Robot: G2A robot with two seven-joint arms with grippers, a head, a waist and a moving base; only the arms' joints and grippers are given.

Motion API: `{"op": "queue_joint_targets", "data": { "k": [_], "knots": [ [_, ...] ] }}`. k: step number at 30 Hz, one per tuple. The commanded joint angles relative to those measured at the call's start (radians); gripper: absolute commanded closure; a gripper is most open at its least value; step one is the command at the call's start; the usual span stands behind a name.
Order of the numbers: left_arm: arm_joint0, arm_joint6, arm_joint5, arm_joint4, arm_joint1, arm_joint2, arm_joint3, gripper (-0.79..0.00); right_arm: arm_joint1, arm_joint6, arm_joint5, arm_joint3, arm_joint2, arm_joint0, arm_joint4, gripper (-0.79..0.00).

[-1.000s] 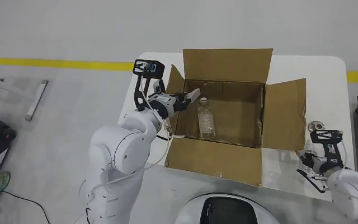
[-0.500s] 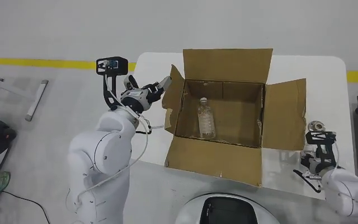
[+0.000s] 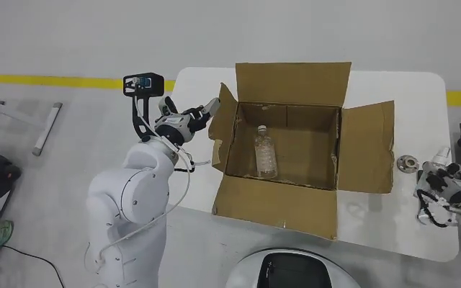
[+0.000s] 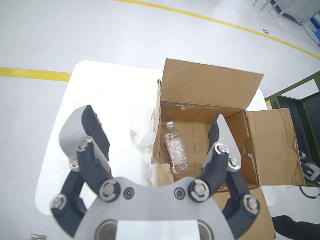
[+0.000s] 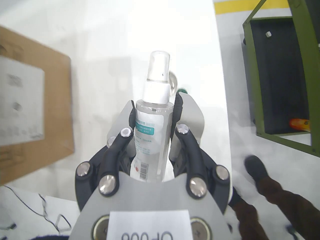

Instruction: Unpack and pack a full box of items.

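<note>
An open cardboard box (image 3: 364,147) stands mid-table with a clear water bottle (image 3: 265,151) lying on its floor. My left gripper (image 3: 204,109) hovers just outside the box's left flap, open and holding nothing. In the left wrist view the gripper (image 4: 155,131) is spread wide, with the box (image 4: 207,93) and the bottle (image 4: 176,148) beyond it. My right gripper (image 5: 155,106) is shut on a clear spray bottle (image 5: 156,88) with a white collar. It is at the table's right edge (image 3: 438,171), right of the box.
A small round metal piece (image 3: 403,162) lies on the table by the box's right flap. Crumpled white tape (image 4: 142,138) hangs at the box's left side. A green-framed cart (image 5: 275,76) and a person's shoe (image 5: 255,166) are beyond the table's right edge.
My left gripper pulled out of the box to the left, then stayed still. My right gripper closed on the spray bottle and moved up.
</note>
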Motion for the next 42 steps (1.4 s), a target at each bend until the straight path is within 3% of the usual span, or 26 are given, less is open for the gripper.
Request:
{"op": "queue_joint_targets", "data": {
  "k": [1,6,11,21,29,42],
  "knots": [
    [0.000,0.000,0.000,0.000,0.000,0.000,0.000,-0.785,-0.005,-0.055,0.013,-0.027,0.086,0.033,0.187,0.000],
    [0.000,0.000,0.000,0.000,0.000,0.000,0.000,-0.785,0.001,-0.094,-0.088,-0.027,0.206,0.115,0.466,0.000],
    [0.034,0.047,-0.015,-0.005,0.002,-0.007,0.003,-0.785,0.021,-0.026,-0.194,-0.027,0.170,0.181,0.550,0.000],
    [0.082,0.069,0.011,0.038,0.010,-0.055,-0.018,-0.785,0.043,-0.042,-0.218,-0.027,-0.251,0.269,0.280,0.000],
    [0.082,0.069,0.011,0.038,0.010,-0.055,-0.018,-0.785,0.041,-0.115,-0.110,-0.027,-0.558,0.263,-0.050,0.000],
    [0.082,0.069,0.011,0.038,0.010,-0.055,-0.018,-0.785,0.041,-0.124,-0.092,-0.027,-0.588,0.254,-0.097,0.000]
  ]
}}
